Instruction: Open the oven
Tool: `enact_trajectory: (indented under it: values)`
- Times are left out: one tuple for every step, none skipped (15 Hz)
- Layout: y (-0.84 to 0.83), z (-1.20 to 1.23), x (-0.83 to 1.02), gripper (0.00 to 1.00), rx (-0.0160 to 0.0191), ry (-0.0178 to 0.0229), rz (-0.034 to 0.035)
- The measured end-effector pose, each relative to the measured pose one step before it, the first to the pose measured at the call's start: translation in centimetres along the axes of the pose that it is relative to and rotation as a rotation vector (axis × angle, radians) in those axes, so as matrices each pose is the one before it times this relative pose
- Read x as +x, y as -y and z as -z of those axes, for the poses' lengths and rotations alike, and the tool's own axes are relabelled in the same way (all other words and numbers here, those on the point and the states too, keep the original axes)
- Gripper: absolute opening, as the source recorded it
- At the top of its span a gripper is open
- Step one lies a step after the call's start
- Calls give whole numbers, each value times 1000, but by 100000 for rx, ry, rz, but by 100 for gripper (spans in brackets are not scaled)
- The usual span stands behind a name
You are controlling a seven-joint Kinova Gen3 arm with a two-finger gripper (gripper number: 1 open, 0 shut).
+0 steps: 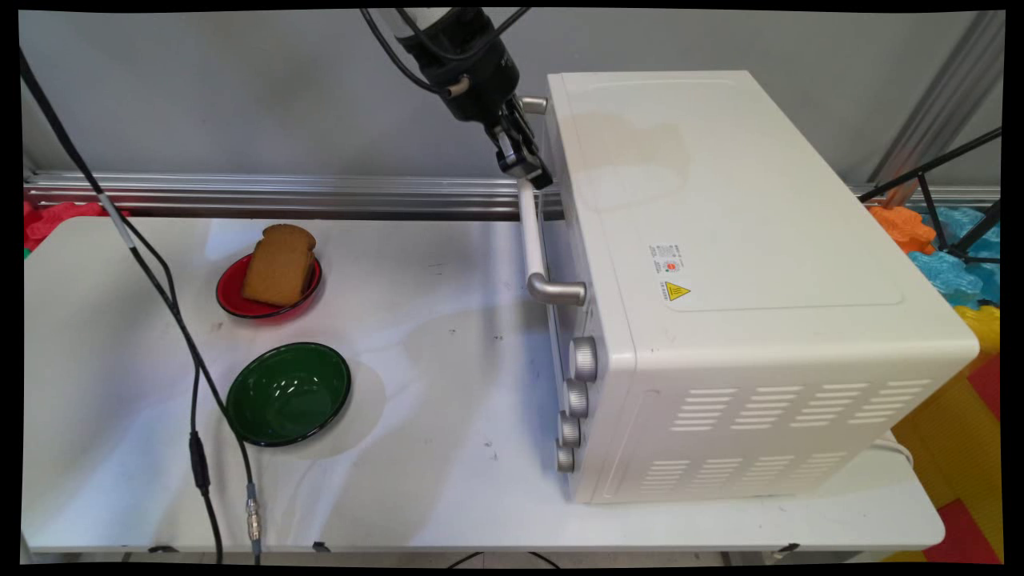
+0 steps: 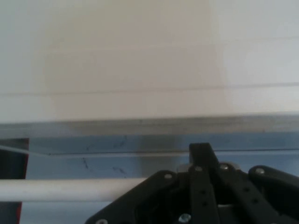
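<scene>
Up at the far end of the oven's handle (image 1: 530,240), the gripper (image 1: 528,170) sits right against the white bar, but whether its jaws are clamped on it or merely beside it cannot be told, since the linkage hides the fingertips in both views. Beyond the hand lies the white oven (image 1: 720,264), its door's glass partly visible in the hand view. Well off to the hand's other side sit a red plate (image 1: 232,300) carrying a slice of bread (image 1: 278,266) and a green bowl (image 1: 289,394).

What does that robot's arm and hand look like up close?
The gripper is black, built from jointed metal links dotted with small screws, ending in two slim jaws. Above it sits a chunky black wrist with a small silver fitting, and thin black cables loop alongside it.
</scene>
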Motion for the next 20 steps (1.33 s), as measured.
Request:
enact_trajectory:
  values:
    - [31,-212,-163,0,-202,32,-412]
    - [36,-161,-192,0,-116,122,-331]
    - [18,-112,-164,0,-107,153,-231]
    - [37,-152,-264,0,-136,232,-408]
    - [63,-151,-367,0,-98,290,-537]
    - [38,-94,-275,0,-60,239,-450]
    - [42,-76,-329,0,-83,330,-378]
    - [33,-115,-485,0,-259,631,-559]
    - [36,-82,-479,0,-242,579,-292]
    - [45,-47,-574,0,-231,599,-295]
    - [87,-76,-776,0,-455,769,-522]
    - [71,-71,-624,0,-372,595,-296]
    - [33,-74,-354,0,-354,340,-317]
    - [53,-99,-664,0,-568,544,-370]
    - [-44,-59,-880,0,-725,420,-384]
    - [93,-109,-903,0,-781,328,-591]
    - [68,-79,-550,0,-440,154,-357]
    - [46,-140,-757,0,-419,102,-374]
    - [161,-197,-729,0,-442,-188,-625]
    - [121,-187,-610,0,-364,-236,-428]
